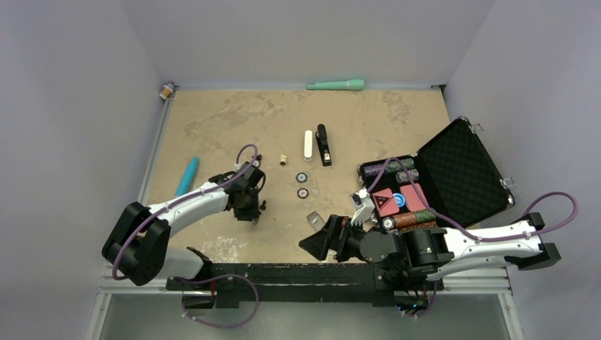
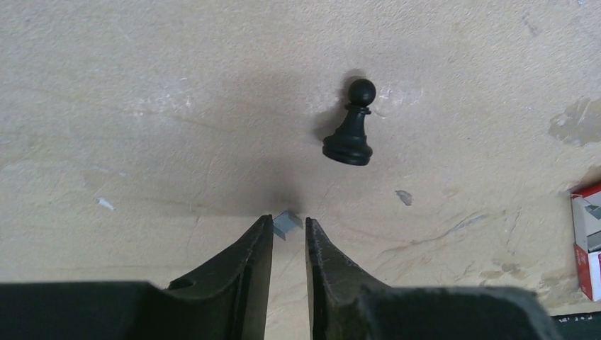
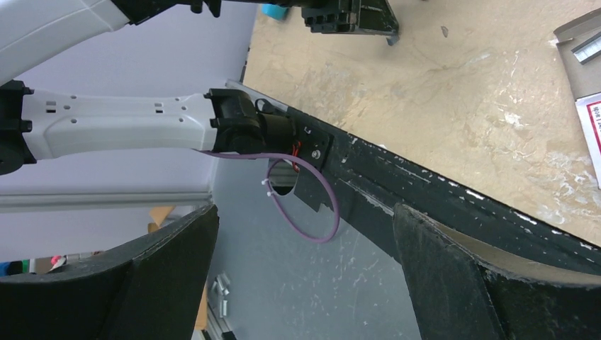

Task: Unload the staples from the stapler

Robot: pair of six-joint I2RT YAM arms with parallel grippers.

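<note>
table [image 1: 212,127]: tan and scuffed. It carries everything below.
case [image 1: 461,166]: black, lid thrown open on the right side of the table, with grey foam inside the lid. The tray holds rolls of discs and red and blue pieces. I can read no writing on them.
my right gripper [image 3: 305,212]: jaws spread wide with nothing between them. It hangs over the near edge of the table.
my left gripper [image 2: 288,219]: jaws drawn close together and pointing down at the table, left of centre. Between the tips is a small grey strip [image 2: 285,227].
stapler [image 1: 324,145]: black and slim, lying closed near the middle of the table. It is well apart from both my grippers.
white bar [image 1: 307,144]: lies just beside the stapler, on its left, parallel to it.
card box [image 3: 592,113]: red print on a white panel at the picture's edge, too cut off to read. Silvery strips lie in the open part.
pawn [image 2: 351,131]: a black chess piece lying on its side beyond my left fingertips, apart from the strip.
</note>
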